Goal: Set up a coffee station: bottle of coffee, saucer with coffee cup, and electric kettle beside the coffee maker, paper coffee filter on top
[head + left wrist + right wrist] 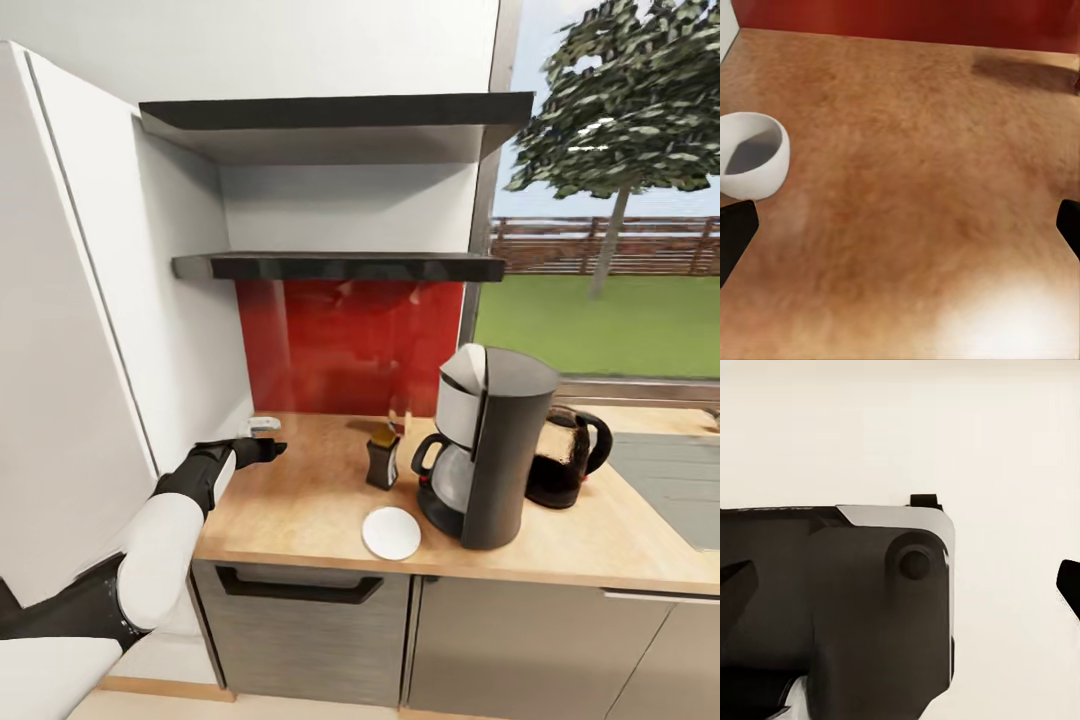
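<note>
Head view: the kitchen countertop [300,510] runs long and level beneath 2 black floating boards, the lower being the kitchen shelf [340,266]. The left gripper [268,449] reaches out low over the worktop's back left part, pointing toward the coffee maker [490,450], which stands upright well off to the gripper's right, its carafe handle facing the gripper. Behind the machine on its far side sits the electric kettle [560,455], upright, its looped handle pointing away from the gripper. The saucer [391,532] lies flat near the counter's front edge, just beside the machine's base and apart from the gripper. The bottle of coffee [383,458] stands upright between the gripper and the machine, cap up. The coffee cup [750,154] sits mouth-up on the wood just beyond 1 fingertip of the left gripper in the left wrist view, not between the fingers; those fingers are spread wide with nothing held. Right wrist view: the right gripper [900,585] has its fingers wide apart, empty, before a dark robot part.
</note>
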